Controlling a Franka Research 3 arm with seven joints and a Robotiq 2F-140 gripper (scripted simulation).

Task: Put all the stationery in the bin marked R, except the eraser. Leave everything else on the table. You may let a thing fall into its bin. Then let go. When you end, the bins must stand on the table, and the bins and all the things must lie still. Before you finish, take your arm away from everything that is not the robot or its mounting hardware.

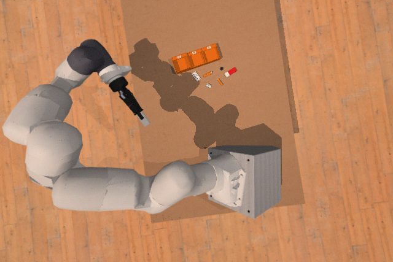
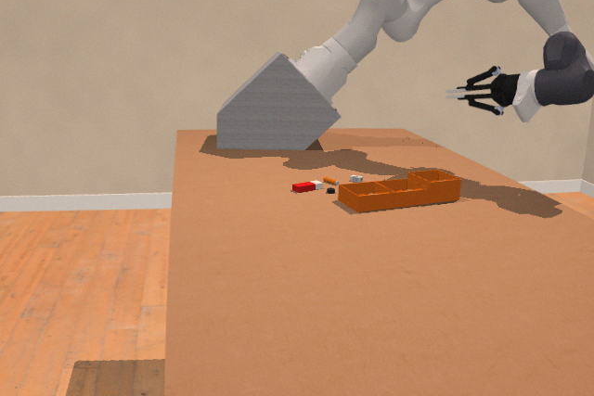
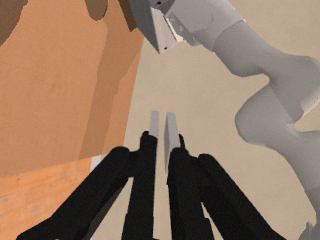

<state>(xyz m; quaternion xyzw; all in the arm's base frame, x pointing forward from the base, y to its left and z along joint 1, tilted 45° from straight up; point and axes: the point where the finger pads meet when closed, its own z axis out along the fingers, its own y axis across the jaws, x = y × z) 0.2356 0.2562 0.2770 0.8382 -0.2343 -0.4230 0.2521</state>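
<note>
Three joined orange bins [image 1: 196, 57] [image 2: 400, 190] stand mid-table; their small white labels are too small to read. Beside them lie two short orange sticks [image 1: 207, 74] [image 1: 220, 81], two small white things [image 1: 196, 76] [image 1: 209, 85], a small black thing [image 1: 221, 68] [image 2: 330, 190] and a red-and-white eraser [image 1: 230, 71] [image 2: 306, 185]. My gripper [image 1: 145, 122] [image 2: 450, 92] [image 3: 161, 123] is shut with nothing between its fingers. It hangs high in the air by the table's side edge, far from the bins and the small things.
The grey base block [image 1: 253, 177] [image 2: 276, 111] of the arm stands at one end of the brown table [image 1: 190, 5] [image 2: 335, 286]. The arm arches out beyond the table's edge over the wooden floor [image 1: 342, 62].
</note>
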